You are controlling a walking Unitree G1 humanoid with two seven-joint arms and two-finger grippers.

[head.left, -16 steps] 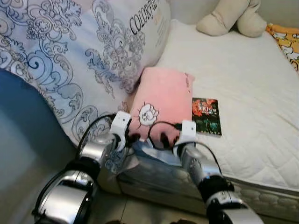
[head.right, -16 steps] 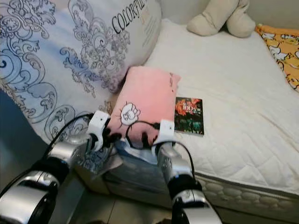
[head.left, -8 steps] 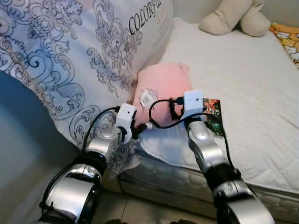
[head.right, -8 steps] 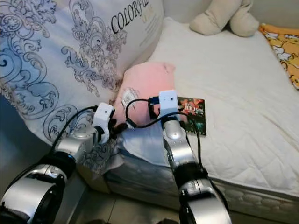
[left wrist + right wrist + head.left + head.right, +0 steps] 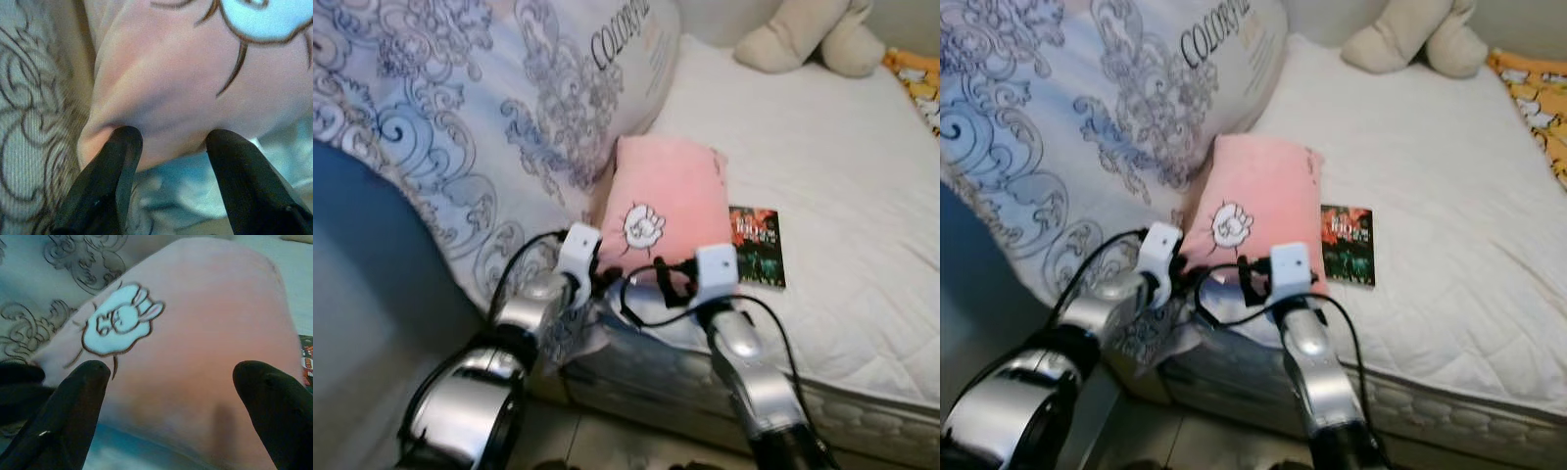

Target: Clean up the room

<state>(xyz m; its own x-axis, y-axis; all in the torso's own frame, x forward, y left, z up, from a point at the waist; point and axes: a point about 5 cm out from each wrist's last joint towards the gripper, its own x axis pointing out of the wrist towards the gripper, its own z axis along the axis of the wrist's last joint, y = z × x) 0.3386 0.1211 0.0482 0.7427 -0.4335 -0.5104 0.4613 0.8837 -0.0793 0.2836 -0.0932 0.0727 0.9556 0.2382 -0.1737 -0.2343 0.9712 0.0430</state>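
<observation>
grippers [image 5: 168, 147] [image 5: 176, 382] both spread open at pink pillow's [image 5: 671, 201] near edge, seemingly touching it

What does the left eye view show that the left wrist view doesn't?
The left eye view alone takes in the book beside the pink pillow, the beige plush toy and the right gripper. The left wrist view alone shows the left gripper open, its fingertips at the pillow's corner. Both share the pillow and the patterned duvet.

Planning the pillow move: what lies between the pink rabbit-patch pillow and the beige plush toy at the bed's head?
Only bare white quilted mattress separates the pink pillow from the beige plush toy, per both eye views.
</observation>
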